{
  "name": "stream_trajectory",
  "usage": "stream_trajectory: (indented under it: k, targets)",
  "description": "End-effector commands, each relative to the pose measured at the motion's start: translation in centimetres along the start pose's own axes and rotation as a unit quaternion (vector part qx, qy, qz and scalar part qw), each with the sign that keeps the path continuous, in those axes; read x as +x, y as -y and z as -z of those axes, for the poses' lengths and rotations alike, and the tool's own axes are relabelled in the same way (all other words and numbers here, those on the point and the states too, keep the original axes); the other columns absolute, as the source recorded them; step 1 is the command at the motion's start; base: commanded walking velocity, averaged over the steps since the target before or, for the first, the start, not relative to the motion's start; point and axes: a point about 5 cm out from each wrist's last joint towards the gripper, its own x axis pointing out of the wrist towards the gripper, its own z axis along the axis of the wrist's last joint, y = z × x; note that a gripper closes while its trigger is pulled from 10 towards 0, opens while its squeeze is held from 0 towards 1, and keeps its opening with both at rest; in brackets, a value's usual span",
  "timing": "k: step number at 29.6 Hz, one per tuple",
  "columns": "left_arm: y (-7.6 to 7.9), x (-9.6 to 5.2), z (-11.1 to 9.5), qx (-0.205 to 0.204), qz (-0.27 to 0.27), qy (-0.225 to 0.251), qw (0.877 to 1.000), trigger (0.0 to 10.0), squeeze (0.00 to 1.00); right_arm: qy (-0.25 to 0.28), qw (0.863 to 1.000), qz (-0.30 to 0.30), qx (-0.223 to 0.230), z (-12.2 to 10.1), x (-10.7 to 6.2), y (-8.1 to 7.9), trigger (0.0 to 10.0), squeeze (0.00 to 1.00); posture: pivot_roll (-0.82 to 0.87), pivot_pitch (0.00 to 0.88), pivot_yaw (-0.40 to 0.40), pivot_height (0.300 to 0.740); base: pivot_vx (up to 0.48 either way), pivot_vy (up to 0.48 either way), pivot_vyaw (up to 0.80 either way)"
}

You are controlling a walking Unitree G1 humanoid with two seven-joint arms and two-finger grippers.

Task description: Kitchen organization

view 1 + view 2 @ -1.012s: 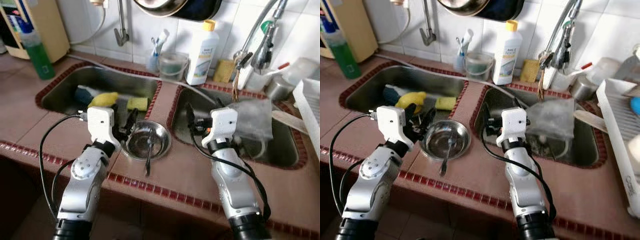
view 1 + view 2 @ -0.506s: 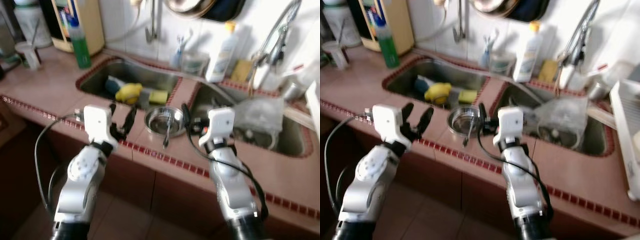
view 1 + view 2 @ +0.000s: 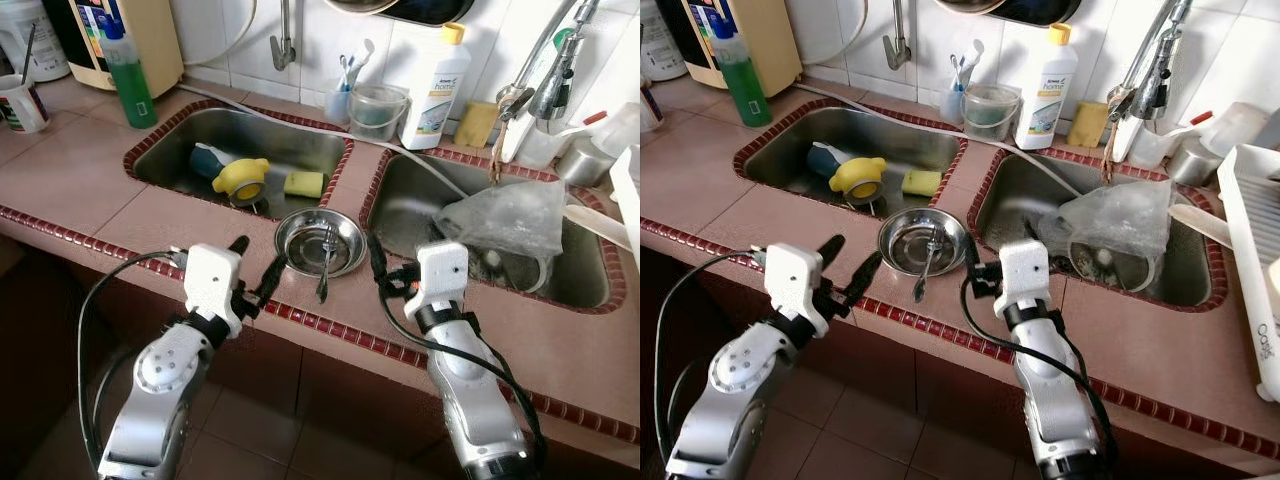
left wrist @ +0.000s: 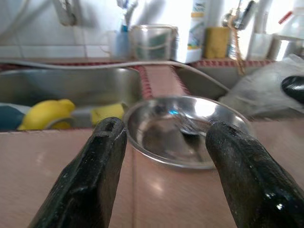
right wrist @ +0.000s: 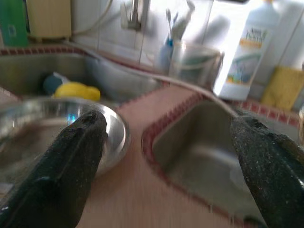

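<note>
Steel bowl point(image 3: 321, 242) ahead of both grippers, untouched; left fingers point(image 4: 90, 175) spread, right fingers point(image 5: 71, 161) spread.

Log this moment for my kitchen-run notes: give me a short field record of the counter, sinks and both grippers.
setting: tiled counter with two steel sinks
between sinks: steel bowl, utensil leaning in it over the front rim
left sink: yellow sponge, yellow-and-blue item
right sink: clear plastic bag
back ledge: white detergent bottle, green bottle
left gripper: open, empty, at counter edge facing the bowl
right gripper: open, empty, beside the bowl
</note>
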Motion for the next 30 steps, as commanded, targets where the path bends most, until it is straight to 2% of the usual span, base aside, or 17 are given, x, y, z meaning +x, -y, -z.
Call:
stream_trajectory:
  k: [1, 9, 14, 17, 18, 23, 30]
  targets:
    - [0.7, -0.2, -0.5, 0.014, 0.020, 0.014, 1.000, 10.0, 0.00, 0.017, 1.000, -0.004, -0.006, -0.7, -0.2, 0.2, 10.0, 0.00, -0.08, 0.066, -0.022, 0.740, 0.000, 0.000, 0.00]
    - [1.6, -1.5, -0.1, 0.028, 0.048, 0.011, 0.998, 10.0, 0.00, 0.021, 1.000, -0.021, 0.008, -0.5, -1.6, -0.3, 10.0, 0.00, -0.08, 0.080, -0.016, 0.740, 0.000, 0.000, 0.00]
    - [1.8, -2.4, 0.1, 0.042, 0.059, 0.004, 0.997, 10.0, 0.00, 0.011, 0.998, -0.057, 0.013, -0.2, -3.7, -0.6, 10.0, 0.00, -0.07, 0.094, -0.018, 0.740, 0.000, 0.000, 0.00]
    - [1.8, -2.6, 0.1, 0.047, 0.060, 0.002, 0.997, 10.0, 0.00, 0.006, 0.998, -0.062, 0.013, -0.1, -4.4, -0.5, 10.0, 0.00, -0.07, 0.101, -0.020, 0.740, 0.000, 0.000, 0.00]
    - [1.8, -2.9, 0.2, 0.052, 0.060, -0.001, 0.997, 10.0, 0.00, -0.008, 0.998, -0.069, 0.009, 0.4, -5.4, -0.2, 10.0, 0.00, -0.07, 0.106, -0.019, 0.740, 0.000, 0.000, 0.00]
    - [2.0, -3.4, 0.5, 0.059, 0.064, -0.008, 0.996, 10.0, 0.00, -0.028, 0.997, -0.077, 0.008, 1.0, -6.7, 0.2, 10.0, 0.00, -0.07, 0.116, -0.017, 0.740, 0.000, 0.000, 0.00]
    - [2.6, -3.6, 1.1, 0.055, 0.065, -0.020, 0.996, 10.0, 0.00, -0.040, 0.992, -0.119, 0.018, 1.1, -8.0, -0.3, 10.0, 0.00, -0.08, 0.129, -0.009, 0.740, 0.000, 0.000, 0.00]
